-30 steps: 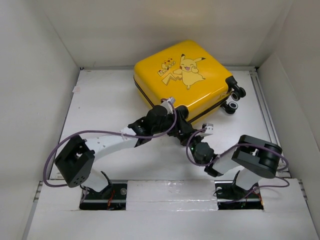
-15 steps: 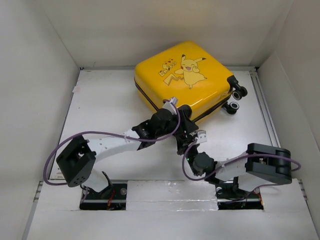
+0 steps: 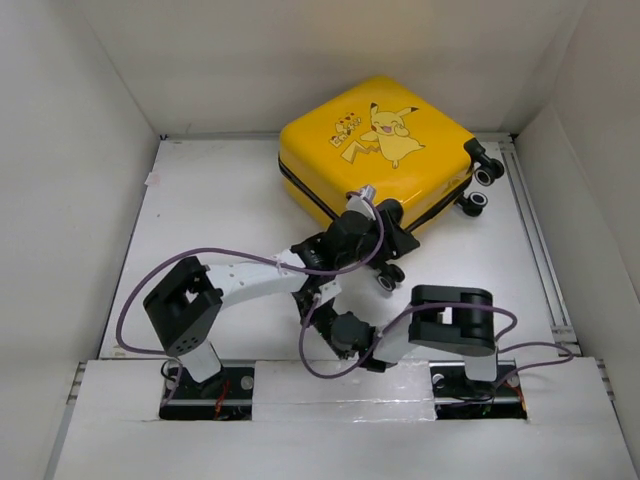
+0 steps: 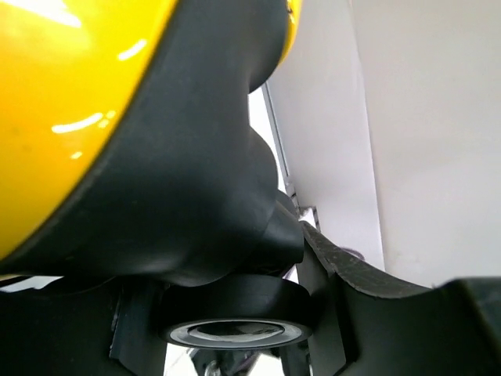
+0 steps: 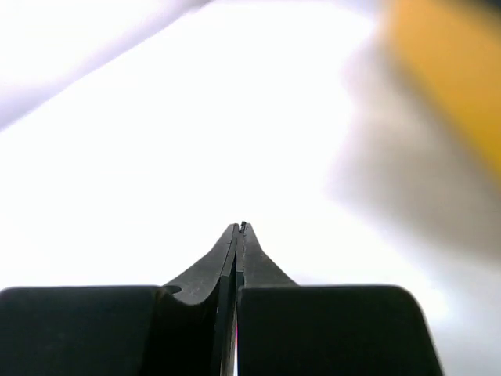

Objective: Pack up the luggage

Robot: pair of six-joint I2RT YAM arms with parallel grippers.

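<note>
Here we are from above: the luggage (image 3: 400,175) lies flat and zipped shut in the upper middle of the frame, a little right of centre, cartoon print facing up and two black wheels (image 3: 480,185) poking off its right edge. It sits on the white table (image 3: 220,210), turned at an angle, one corner pointing down toward the arms. The left gripper (image 3: 392,252) is right in at that lower corner, its arm stretching up from the lower left of the frame. In the left wrist view it's a tight squeeze: glossy yellow shell in the upper left, a big black caster housing (image 4: 203,180) filling the middle, a caster wheel (image 4: 235,329) at the bottom edge, and a black finger (image 4: 376,301) at lower right, just beside that wheel. Whether this claw is clamped or loose, I cannot tell. The right gripper (image 3: 318,305) sits low in the centre of the overhead frame, apart from the case. Its wrist camera shows the fingertips (image 5: 239,235) pressed flat together with nothing between them, over bright white table, with a yellow blur in the upper right.
</note>
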